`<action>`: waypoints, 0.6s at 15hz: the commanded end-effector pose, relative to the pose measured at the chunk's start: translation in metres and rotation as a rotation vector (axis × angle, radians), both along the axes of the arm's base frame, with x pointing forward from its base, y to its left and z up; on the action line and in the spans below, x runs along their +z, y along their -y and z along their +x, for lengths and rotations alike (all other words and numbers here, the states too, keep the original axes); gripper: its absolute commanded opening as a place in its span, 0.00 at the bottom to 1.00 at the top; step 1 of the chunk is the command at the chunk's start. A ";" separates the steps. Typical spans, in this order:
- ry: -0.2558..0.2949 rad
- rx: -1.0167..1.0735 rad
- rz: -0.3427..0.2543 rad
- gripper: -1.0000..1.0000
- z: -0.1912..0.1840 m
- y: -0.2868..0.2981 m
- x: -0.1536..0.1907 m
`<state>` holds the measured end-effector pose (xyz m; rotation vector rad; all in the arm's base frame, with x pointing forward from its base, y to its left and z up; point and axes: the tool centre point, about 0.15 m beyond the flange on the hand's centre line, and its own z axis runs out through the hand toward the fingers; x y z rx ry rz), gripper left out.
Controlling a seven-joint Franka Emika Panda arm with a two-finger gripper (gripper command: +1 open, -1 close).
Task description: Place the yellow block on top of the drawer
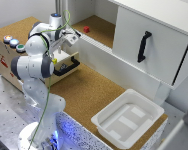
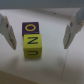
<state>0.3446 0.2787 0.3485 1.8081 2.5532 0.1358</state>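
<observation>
The yellow block (image 2: pixel 31 40) is a small cube with dark letters, lying on a pale surface. My gripper (image 2: pixel 40 45) is open around it, with one finger (image 2: pixel 8 31) on each side and a gap between each finger and the block. In the exterior view the gripper (image 1: pixel 69 40) hangs over the open drawer (image 1: pixel 21 27), a pale wooden box with a cork top and three coloured buttons (image 1: pixel 14 42). Its black-handled front (image 1: pixel 69 66) is pulled out. A tiny yellow spot (image 1: pixel 54 61) shows there, mostly hidden by my arm.
A small red cube (image 1: pixel 86 29) lies on the cork shelf at the back. A large white cabinet with a black handle (image 1: pixel 144 45) fills the exterior view's right. A white tray (image 1: pixel 129 117) stands on the cork table (image 1: pixel 89 90) near its front edge.
</observation>
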 end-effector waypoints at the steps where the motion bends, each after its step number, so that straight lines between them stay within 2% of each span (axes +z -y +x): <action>1: 0.035 0.043 0.013 1.00 0.002 -0.012 -0.030; 3: 0.040 0.056 0.007 1.00 -0.003 -0.011 -0.036; 4: 0.046 0.061 0.006 0.00 -0.005 -0.011 -0.036; 9: 0.079 0.057 -0.004 0.00 -0.004 -0.005 -0.032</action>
